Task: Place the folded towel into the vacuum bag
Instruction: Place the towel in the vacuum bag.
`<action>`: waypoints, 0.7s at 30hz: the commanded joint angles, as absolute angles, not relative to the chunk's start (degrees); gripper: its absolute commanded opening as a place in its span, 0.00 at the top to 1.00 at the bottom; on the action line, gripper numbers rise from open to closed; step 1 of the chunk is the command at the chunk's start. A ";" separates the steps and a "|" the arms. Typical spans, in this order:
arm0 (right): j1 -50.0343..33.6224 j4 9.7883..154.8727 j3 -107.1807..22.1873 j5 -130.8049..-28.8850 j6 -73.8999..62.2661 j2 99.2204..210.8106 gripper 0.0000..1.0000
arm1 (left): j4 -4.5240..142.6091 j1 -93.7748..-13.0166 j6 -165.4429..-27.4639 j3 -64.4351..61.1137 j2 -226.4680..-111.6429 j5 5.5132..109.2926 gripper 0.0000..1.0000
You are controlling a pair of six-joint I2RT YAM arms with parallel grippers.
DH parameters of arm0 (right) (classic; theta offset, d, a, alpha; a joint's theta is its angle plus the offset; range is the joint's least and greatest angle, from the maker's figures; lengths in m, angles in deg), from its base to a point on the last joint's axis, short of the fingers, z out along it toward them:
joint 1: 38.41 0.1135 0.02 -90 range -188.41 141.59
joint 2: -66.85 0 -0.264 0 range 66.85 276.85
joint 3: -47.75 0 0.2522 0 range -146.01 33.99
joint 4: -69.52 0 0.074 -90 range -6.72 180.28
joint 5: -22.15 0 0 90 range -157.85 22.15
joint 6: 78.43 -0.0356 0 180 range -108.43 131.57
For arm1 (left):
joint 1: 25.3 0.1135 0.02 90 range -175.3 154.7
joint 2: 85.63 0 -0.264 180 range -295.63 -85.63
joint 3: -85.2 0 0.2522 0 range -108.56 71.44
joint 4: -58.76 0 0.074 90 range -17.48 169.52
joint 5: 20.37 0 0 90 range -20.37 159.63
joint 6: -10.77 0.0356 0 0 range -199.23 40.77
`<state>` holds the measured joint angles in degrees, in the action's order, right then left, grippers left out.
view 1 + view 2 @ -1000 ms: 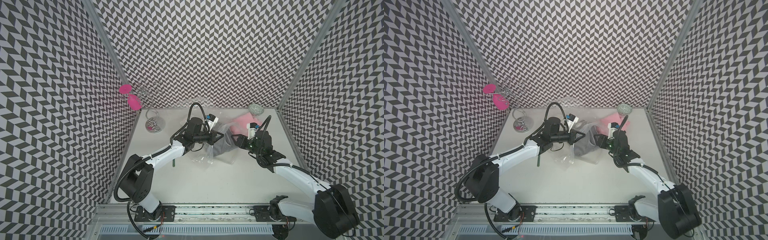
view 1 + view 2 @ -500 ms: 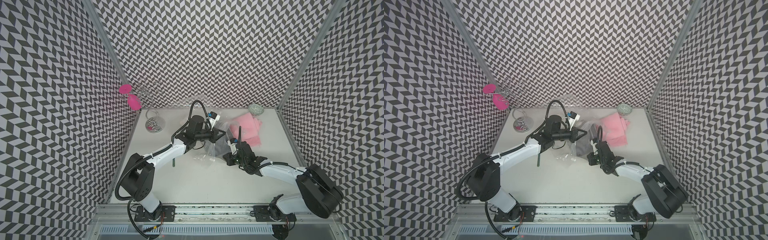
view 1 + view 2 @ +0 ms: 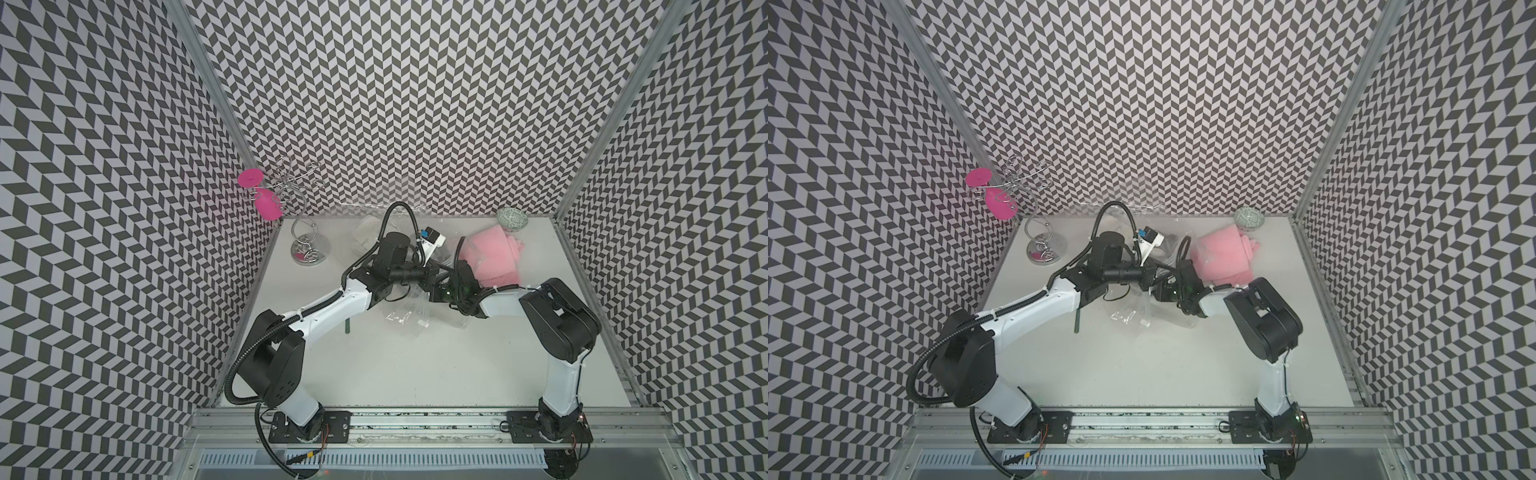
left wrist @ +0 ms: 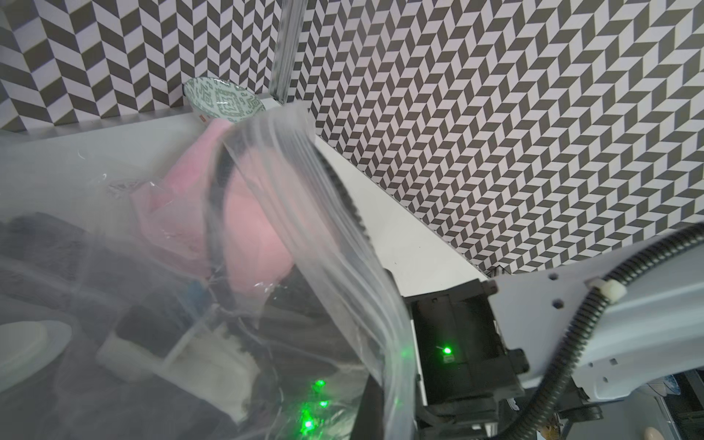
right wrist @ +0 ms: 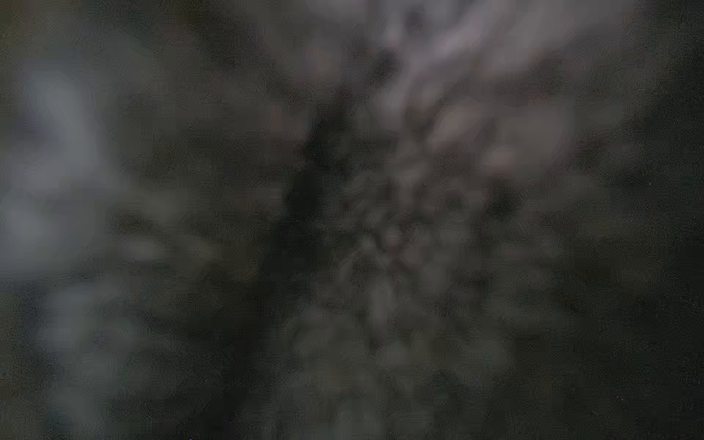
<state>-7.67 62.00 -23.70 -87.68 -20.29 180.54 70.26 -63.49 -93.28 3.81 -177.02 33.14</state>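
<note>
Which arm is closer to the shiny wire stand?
Left. The left arm passes close beside the wire stand; the right arm is farther off, beyond the left arm's tip.

White table [image 3: 415, 365]: vacuum bag [image 3: 409, 316], pink towel [image 3: 494, 257], patterned bowl [image 3: 512, 218], wire stand [image 3: 309, 251].

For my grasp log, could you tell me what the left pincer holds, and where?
The left pincer grips the vacuum bag, apparently by its ribbed mouth edge.

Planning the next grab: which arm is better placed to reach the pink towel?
Probably right: the right hand is nearer the pink towel; the left hand is shut on the bag, holding it up.
</note>
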 commanded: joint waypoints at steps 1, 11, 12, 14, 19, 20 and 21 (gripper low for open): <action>-8.28 50.69 -28.68 -95.23 -25.73 183.61 0.57 | 71.76 -65.81 -89.38 3.59 -174.31 23.69 1.00; -8.66 60.57 -22.68 -92.74 -24.20 170.29 0.33 | 68.57 -62.23 -95.79 5.89 -176.05 37.73 1.00; -8.56 63.39 -20.87 -91.70 -23.02 167.65 0.32 | 67.42 -61.60 -97.96 6.28 -176.74 39.40 1.00; -8.61 67.87 -17.16 -90.64 -20.94 162.63 0.30 | 65.15 -60.30 -101.41 7.06 -177.68 41.36 1.00; -8.69 72.01 -6.34 -89.45 -16.07 147.05 0.25 | 63.49 -58.87 -106.62 7.55 -179.76 45.46 1.00; -8.66 72.67 -4.85 -88.42 -14.54 143.27 0.24 | 63.80 -58.87 -106.82 7.44 -180.09 46.41 1.00; -8.79 73.27 -3.29 -86.28 -14.01 138.69 0.22 | 63.96 -58.79 -107.06 7.37 -180.43 46.75 1.00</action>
<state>-8.61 71.18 -6.45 -90.17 -18.58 146.22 65.50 -59.21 -103.75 7.04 -179.36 41.99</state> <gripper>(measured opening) 0.768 0.048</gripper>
